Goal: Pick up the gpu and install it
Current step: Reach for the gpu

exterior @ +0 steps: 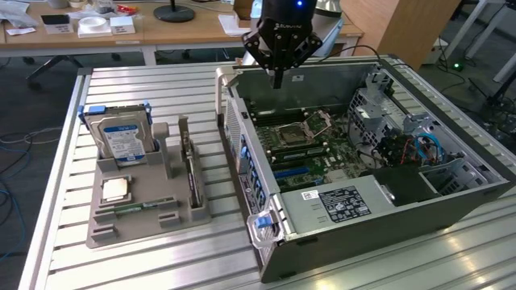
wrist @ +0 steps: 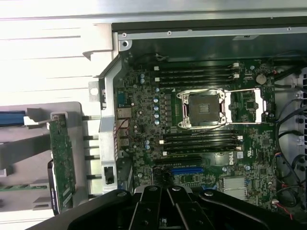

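Note:
The gpu (exterior: pixel 192 172) stands on edge in a slot of the grey parts holder (exterior: pixel 145 225), to the exterior view's left of the open computer case (exterior: pixel 419 211). In the wrist view the gpu (wrist: pixel 62 163) shows as a thin green-edged card beside the case wall. My gripper (exterior: pixel 277 83) hangs above the inside of the open case, well away from the gpu, with its fingers together and nothing between them. In the wrist view the gripper (wrist: pixel 167 197) hovers over the motherboard (wrist: pixel 144 110) near the blue expansion slot (wrist: pixel 187 170).
A silver hard drive (exterior: pixel 121 139) with a blue-white label stands upright in the holder, with a processor chip (exterior: pixel 117 189) and a memory stick (exterior: pixel 133 208) lying nearby. The open processor socket (wrist: pixel 204 108), cables (exterior: pixel 419 148) and the power supply (exterior: pixel 342 202) crowd the case. Desks stand behind.

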You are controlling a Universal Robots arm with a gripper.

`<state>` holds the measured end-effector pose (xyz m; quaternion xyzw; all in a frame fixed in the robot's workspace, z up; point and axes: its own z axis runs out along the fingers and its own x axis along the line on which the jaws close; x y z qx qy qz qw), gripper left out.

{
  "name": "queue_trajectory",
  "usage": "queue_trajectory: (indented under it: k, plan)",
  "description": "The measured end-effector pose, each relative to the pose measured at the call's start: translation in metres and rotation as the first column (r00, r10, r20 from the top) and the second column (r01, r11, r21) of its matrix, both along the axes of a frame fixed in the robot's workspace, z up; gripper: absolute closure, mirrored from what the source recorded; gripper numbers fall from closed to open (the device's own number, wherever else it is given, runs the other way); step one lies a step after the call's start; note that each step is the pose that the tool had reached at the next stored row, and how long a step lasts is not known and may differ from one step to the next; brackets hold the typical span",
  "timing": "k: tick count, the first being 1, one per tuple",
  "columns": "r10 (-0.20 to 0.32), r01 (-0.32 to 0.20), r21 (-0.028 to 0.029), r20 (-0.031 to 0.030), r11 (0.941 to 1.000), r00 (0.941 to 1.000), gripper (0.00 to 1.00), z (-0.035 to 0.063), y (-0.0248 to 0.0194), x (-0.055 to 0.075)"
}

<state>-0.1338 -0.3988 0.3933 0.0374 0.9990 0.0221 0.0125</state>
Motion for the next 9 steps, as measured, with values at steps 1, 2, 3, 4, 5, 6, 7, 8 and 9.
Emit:
queue_trajectory:
  k: [1, 2, 3, 4, 5, 6, 7, 8, 9]
  plan:
    - [0.000, 0.000, 0.0001, 0.0000, 1.0000, 1.0000, 0.89, 0.0000, 0.0000, -0.0007]
    - [0.000, 0.000, 0.0000, 0.0001, 1.0000, 1.0000, 0.89, 0.0000, 0.0000, -0.0013]
    - [0.000, 0.000, 0.0000, 0.0000, 1.0000, 1.0000, 0.89, 0.0000, 0.0000, -0.0019]
    - [0.000, 0.000, 0.0001, 0.0000, 1.0000, 1.0000, 0.89, 0.0000, 0.0000, -0.0025]
    - [0.000, 0.000, 0.0001, 0.0000, 1.0000, 1.0000, 0.89, 0.0000, 0.0000, -0.0031]
    - [0.000, 0.000, 0.0001, 0.0000, 1.0000, 1.0000, 0.89, 0.0000, 0.0000, -0.0038]
    - [0.000, 0.000, 0.0001, 0.0000, 1.0000, 1.0000, 0.89, 0.0000, 0.0000, -0.0045]
    - [0.000, 0.000, 0.0000, 0.0000, 1.0000, 1.0000, 0.89, 0.0000, 0.0000, -0.0052]
    - [0.000, 0.000, 0.0001, 0.0001, 1.0000, 1.0000, 0.89, 0.0000, 0.0000, -0.0060]
